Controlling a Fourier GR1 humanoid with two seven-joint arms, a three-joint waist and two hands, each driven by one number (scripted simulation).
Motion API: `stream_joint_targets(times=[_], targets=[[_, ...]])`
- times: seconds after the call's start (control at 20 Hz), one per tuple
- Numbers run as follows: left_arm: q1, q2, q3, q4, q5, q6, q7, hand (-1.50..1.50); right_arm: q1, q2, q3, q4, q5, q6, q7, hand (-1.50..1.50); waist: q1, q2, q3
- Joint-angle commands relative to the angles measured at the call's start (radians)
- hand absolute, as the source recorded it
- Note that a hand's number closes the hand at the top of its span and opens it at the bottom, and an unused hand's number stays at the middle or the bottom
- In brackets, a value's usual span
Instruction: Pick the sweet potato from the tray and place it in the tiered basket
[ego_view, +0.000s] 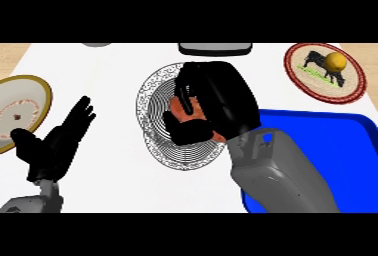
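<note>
- Head view: the right hand (210, 100) hangs over the tiered basket (159, 87), a round wire thing of black-and-white rings in the middle of the white table (111, 190).
- Its fingers (184, 97) and thumb are curled round the sweet potato (179, 111); only an orange-red patch shows between them, the rest is hidden by the hand.
- So the sweet potato is above the basket, clear of the blue tray (332, 140) that lies to the basket's right, under the right forearm.
- Whether it touches the basket's wire yet, I cannot tell.
- The left hand (52, 145) rests to the left of the basket, fingers straight and spread, holding nothing.
- Further left of the basket a gold-rimmed plate (33, 85) shows at the edge; up and to the basket's right sits a red-rimmed plate (347, 92) with a yellow fruit (336, 62) on it.
- Handling, as a judgement: a sweet potato is stiff, fairly heavy for its size, with dull skin that is not slippery and no risk of crushing.
- Its tapered ends would slide out of a pinch, so the thick middle is the place to hold, as here.
- Being rounded, it may roll on the wire; lowering it into the basket's hollow before opening looks wise.
</note>
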Motion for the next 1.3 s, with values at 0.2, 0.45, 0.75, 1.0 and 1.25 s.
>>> stream_joint_targets(times=[0.2, 0.45, 0.75, 1.0, 1.25], targets=[[0.007, 0.032, 0.069, 0.052, 0.037, -0.077, -0.033, 0.00, -0.027, 0.055, 0.031, 0.112, 0.098, -0.107, -0.027, 1.50, -0.002, -0.001, 0.000], [0.046, -0.026, 0.015, 0.034, -0.037, -0.020, -0.084, 0.00, -0.011, 0.056, 0.036, 0.211, 0.041, -0.371, -0.114, 1.50, 0.006, 0.000, 0.000], [-0.052, -0.014, 0.049, 0.059, -0.001, -0.039, -0.004, 0.00, -0.157, 0.056, 0.057, 0.342, 0.004, -0.373, -0.109, -1.50, 0.002, 0.001, 0.000], [-0.029, -0.033, 0.018, 0.025, -0.058, -0.007, -0.014, 0.00, -0.165, 0.056, 0.070, 0.391, -0.123, -0.531, -0.116, -1.50, 0.013, 0.002, 0.000], [-0.022, 0.006, 0.081, 0.075, 0.019, -0.080, -0.037, 0.00, -0.169, 0.056, -0.082, 0.346, -0.272, -0.533, -0.162, -1.50, 0.010, 0.002, 0.000]])
